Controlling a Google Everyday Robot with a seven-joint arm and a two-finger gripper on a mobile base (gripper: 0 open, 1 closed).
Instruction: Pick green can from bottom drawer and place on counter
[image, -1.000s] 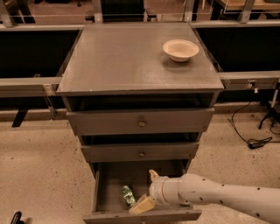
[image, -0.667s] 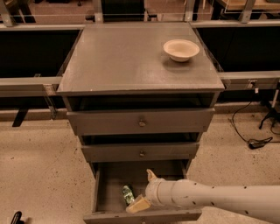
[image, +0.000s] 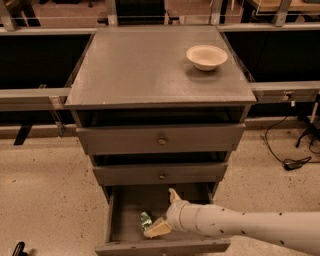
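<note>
Slightly more to the left than before, the gripper (image: 159, 212) is seen inside the open bottom drawer (image: 127, 206). Its fingers (image: 159, 228) are spread wide and nothing is held. The green can (image: 145, 220) is laid on the drawer floor, just beside the lower fingertip.

The counter (image: 150, 70) is matt grey, smooth, faintly scuffed; the bottom drawer (image: 131, 202) has the same flat grey painted look; the green can (image: 145, 220) inside it glints like glossy thin metal; the gripper (image: 161, 212), low in that drawer just right of the can, has matt tan fingers (image: 157, 229) spread apart on a smooth off-white, plastic-looking arm (image: 240, 227); the bowl (image: 206, 56) is matt cream; the floor (image: 40, 190) looks speckled and rough.
</note>
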